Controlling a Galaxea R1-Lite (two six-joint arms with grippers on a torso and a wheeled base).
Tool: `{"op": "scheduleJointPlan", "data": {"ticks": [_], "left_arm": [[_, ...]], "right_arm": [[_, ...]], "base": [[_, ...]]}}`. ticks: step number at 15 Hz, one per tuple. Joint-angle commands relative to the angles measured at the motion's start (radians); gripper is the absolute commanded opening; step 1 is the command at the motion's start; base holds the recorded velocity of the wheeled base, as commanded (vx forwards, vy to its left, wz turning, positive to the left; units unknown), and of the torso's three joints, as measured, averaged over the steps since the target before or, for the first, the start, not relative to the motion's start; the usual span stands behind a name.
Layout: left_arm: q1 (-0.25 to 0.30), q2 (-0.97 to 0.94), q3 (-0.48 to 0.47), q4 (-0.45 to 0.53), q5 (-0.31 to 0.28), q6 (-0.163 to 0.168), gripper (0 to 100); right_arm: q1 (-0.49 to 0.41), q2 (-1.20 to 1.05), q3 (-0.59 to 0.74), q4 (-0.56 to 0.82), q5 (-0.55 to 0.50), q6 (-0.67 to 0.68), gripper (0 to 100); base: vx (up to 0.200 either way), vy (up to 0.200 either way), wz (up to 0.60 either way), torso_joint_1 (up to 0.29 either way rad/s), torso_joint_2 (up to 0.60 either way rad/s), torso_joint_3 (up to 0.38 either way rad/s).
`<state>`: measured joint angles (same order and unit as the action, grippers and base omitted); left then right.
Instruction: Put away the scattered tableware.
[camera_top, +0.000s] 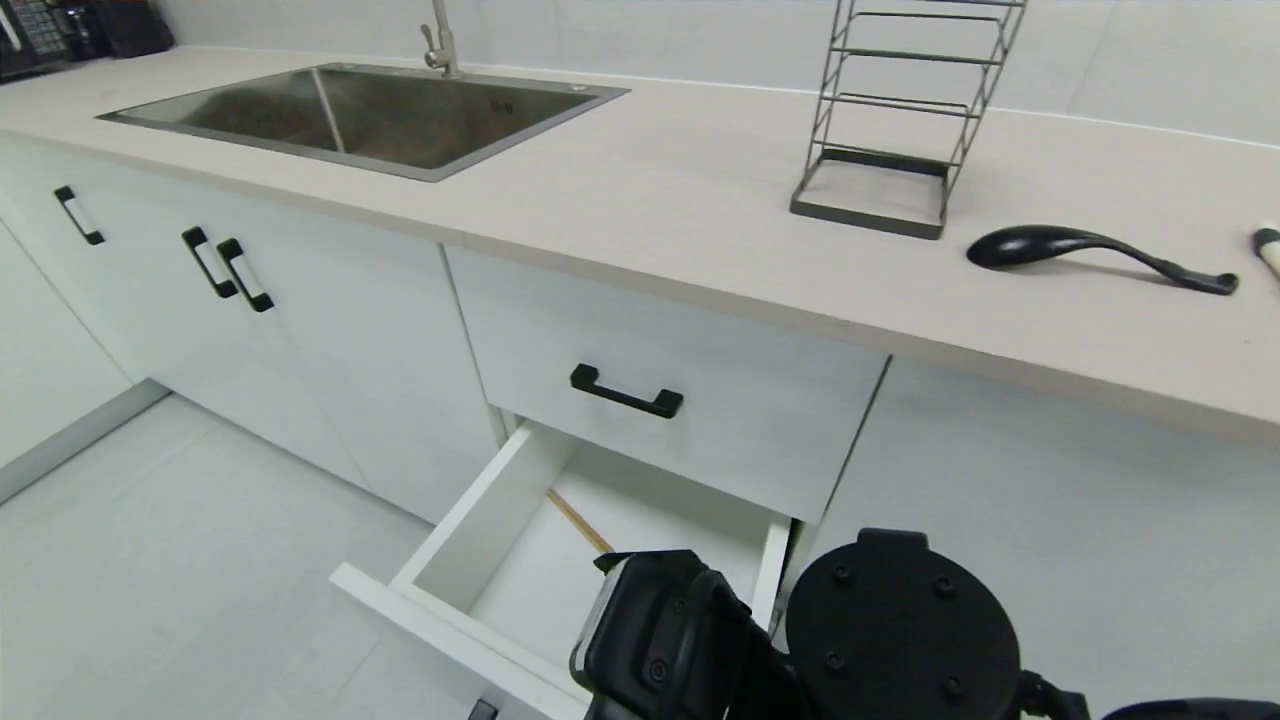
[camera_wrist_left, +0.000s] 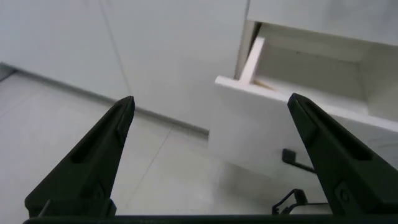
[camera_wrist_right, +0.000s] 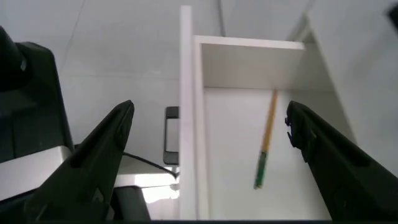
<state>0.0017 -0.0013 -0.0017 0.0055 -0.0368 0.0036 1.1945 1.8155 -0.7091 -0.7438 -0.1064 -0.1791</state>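
Toward ten o'clock on the pale beige desk (camera_top: 650, 200), a rectangular stainless steel sink (camera_top: 370, 115) is set in, with a chrome tap (camera_top: 440, 40) at its twelve o'clock edge. Under the desk, at nine o'clock, white cabinet doors carry black bar handles (camera_top: 245, 275).

At the centre is a closed white drawer with a black handle (camera_top: 626, 391). At its six o'clock an open white drawer (camera_top: 480, 520) stands pulled out, and a slim wooden chopstick (camera_top: 580, 521) lies on its floor.

At one o'clock on the desk, a dark grey wire rack (camera_top: 885, 160) stands upright. At the rack's four o'clock, near but apart, a glossy black ladle (camera_top: 1030, 244) lies on the desk, bowl toward the rack. At three o'clock, a pale stick with a black tip (camera_top: 1268, 250) is cut off by the frame edge, and I cannot tell what it is.

The left gripper (camera_wrist_left: 210, 99) hangs over the grey floor beside the open drawer's front panel, released and grasping nothing. The right gripper (camera_wrist_right: 210, 106) hangs above the open drawer, also released, with the chopstick lying below it.
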Motion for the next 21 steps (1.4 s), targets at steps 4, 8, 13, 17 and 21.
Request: {"op": "scheduleJointPlan", "data": {"ticks": [4,8,13,17,21], "left_arm": [[0.0,0.001,0.0,-0.001,0.0,0.001,100],[0.0,0.001,0.0,-0.001,0.0,0.001,100],[0.0,0.001,0.0,-0.001,0.0,-0.001,100],[0.0,0.001,0.0,-0.001,0.0,0.001,100],[0.0,0.001,0.0,-0.001,0.0,-0.001,100]], "right_arm": [[0.01,0.001,0.0,0.0,0.001,0.006,100],[0.016,0.001,0.004,0.001,-0.001,0.026,100],[0.027,-0.016,0.011,0.011,-0.039,0.052,100],[0.031,-0.047,0.023,0.034,-0.079,0.047,100],[0.033,-0.067,0.023,0.052,-0.119,0.044,100]], "base": [[0.0,0.0,0.0,0.171,-0.54,-0.297],[0.0,0.0,-0.15,0.127,-0.35,-0.209],[0.0,0.0,-0.48,0.019,-0.04,-0.021],[0.0,0.0,0.0,0.0,0.0,0.0],[0.0,0.0,0.0,0.035,-0.08,-0.049]]}}
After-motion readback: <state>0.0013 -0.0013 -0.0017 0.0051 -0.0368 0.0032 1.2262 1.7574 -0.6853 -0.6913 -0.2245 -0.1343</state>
